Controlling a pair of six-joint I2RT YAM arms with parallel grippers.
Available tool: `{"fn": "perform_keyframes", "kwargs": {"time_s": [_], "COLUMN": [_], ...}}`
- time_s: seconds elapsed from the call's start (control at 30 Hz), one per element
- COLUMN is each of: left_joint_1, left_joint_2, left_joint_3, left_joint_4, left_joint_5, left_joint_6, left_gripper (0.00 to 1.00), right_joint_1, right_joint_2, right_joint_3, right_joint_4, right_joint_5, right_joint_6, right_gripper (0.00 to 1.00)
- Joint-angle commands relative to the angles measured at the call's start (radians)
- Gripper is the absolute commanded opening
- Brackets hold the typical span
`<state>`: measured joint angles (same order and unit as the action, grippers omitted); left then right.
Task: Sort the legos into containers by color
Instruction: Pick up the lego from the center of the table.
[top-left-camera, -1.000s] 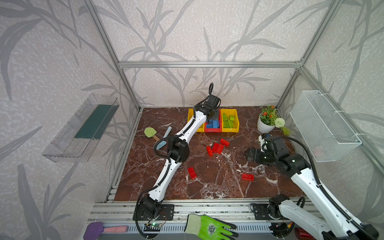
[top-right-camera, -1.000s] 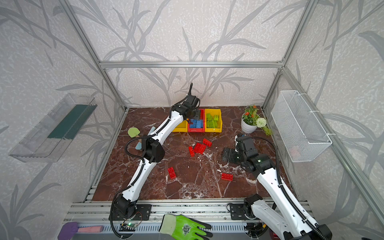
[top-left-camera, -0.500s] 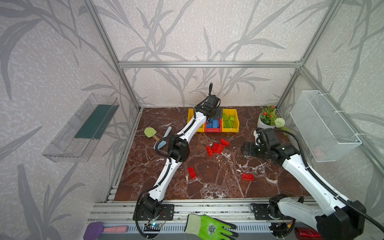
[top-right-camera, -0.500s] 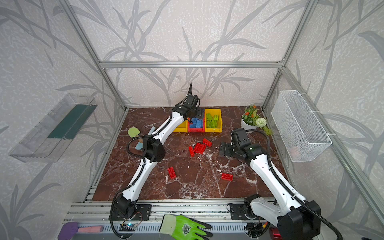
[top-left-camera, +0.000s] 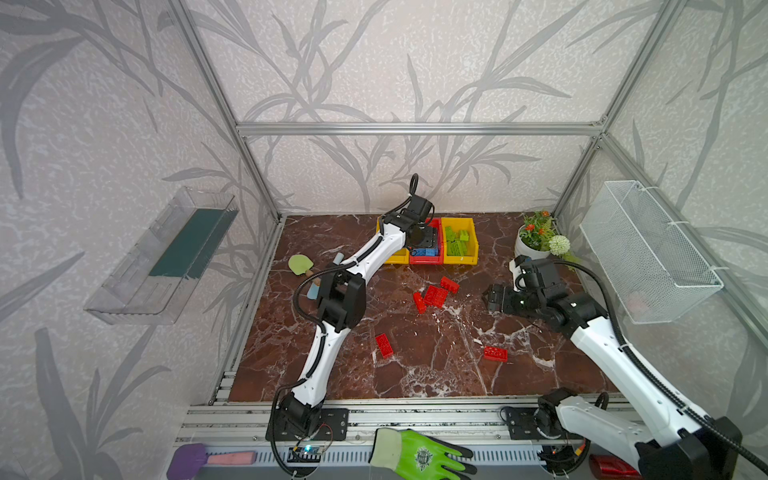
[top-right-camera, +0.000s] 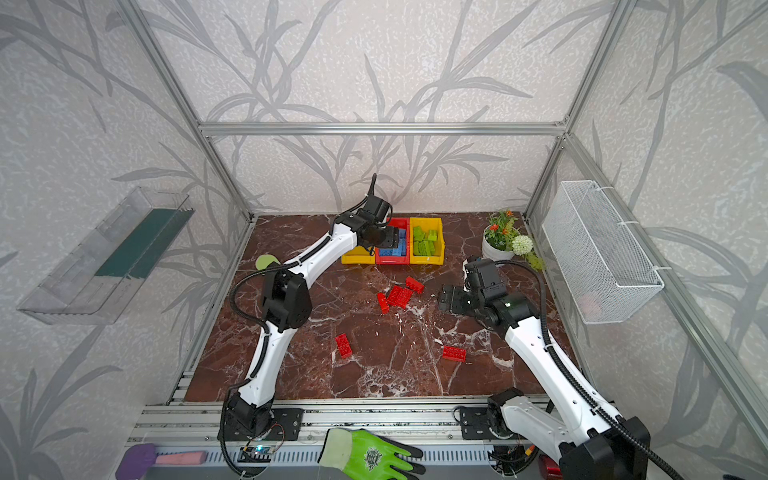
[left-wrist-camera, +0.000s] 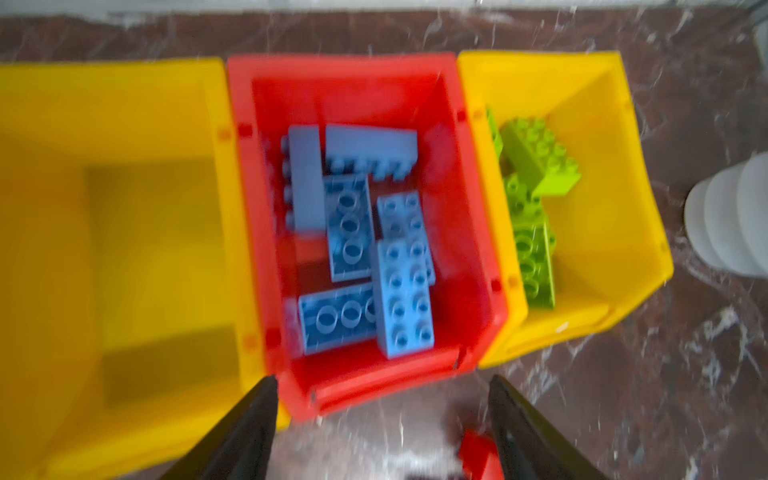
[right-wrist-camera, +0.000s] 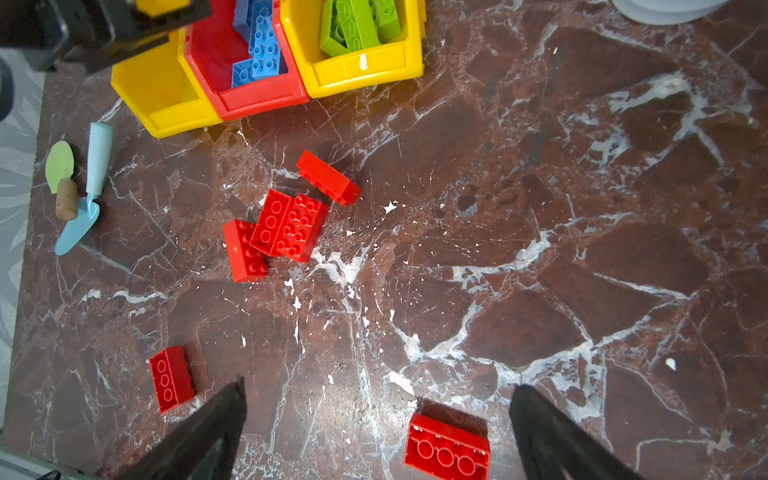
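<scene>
Your left gripper (left-wrist-camera: 382, 379) hangs over the near part of the red bin (left-wrist-camera: 340, 70). That bin sits at the far edge of the marble floor (right-wrist-camera: 582, 208), joined between the left yellow bin (left-wrist-camera: 124, 124) and the right yellow bin (left-wrist-camera: 602, 208). The gripper's fingers stand spread, with nothing between them. The blue bricks (left-wrist-camera: 399, 291) lie in the red bin and the lime green bricks (left-wrist-camera: 536, 153) in the right yellow bin.

Your right gripper (right-wrist-camera: 378, 385) hovers right of centre, just nearer than the potted plant (top-left-camera: 536, 237). Its fingers are wide apart and hold nothing. On the floor, a cluster of four red bricks (right-wrist-camera: 286, 224) lies mid-floor, left of that gripper. A lone red brick (right-wrist-camera: 170, 378) lies near-left, and another red brick (right-wrist-camera: 446, 451) lies near-right, nearer than the right gripper.
</scene>
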<state>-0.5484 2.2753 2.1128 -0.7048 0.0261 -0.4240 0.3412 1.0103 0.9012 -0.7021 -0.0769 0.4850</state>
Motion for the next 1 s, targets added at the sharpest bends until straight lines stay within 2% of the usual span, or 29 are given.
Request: {"fn": "perform_keyframes", "kwargs": {"time_s": [0.0,0.17,0.33,0.5,0.97], "left_joint_1": [-0.031,-0.085,-0.183,-0.232,-0.227], "left_joint_2": [-0.197,-0.391,-0.46,-0.456,-0.335], "left_joint_3": [-0.264,-0.622,-0.783,-0.816,-0.756], "left_joint_4": [0.11,0.198,0.232,0.237,0.155], "left_joint_5": [-0.048,-0.081,-0.112,-0.14,-0.204], "left_joint_6": [-0.082,-0.187,-0.245,-0.265,-0.256], "left_gripper": [0.76,0.71,0.7,0.7,0.64], "right_joint_1": [0.003,0.007,0.015,0.031,0.042], "right_joint_2": [-0.061,-0.147,-0.214,-0.247,-0.311], "right_joint_3": [-0.047,-0.113,-0.155,-0.171,-0.166], "right_joint_4": [-0.013,-0.021,-0.022,-0.035,-0.101], "right_joint_5": [-0.028,-0.064,-0.09,-0.096,-0.047], "right_joint_6": [-0.006,-0.004,0.012,0.023,0.049], "right_gripper": [0.99,0.99,0.99,0.99,0.99]}}
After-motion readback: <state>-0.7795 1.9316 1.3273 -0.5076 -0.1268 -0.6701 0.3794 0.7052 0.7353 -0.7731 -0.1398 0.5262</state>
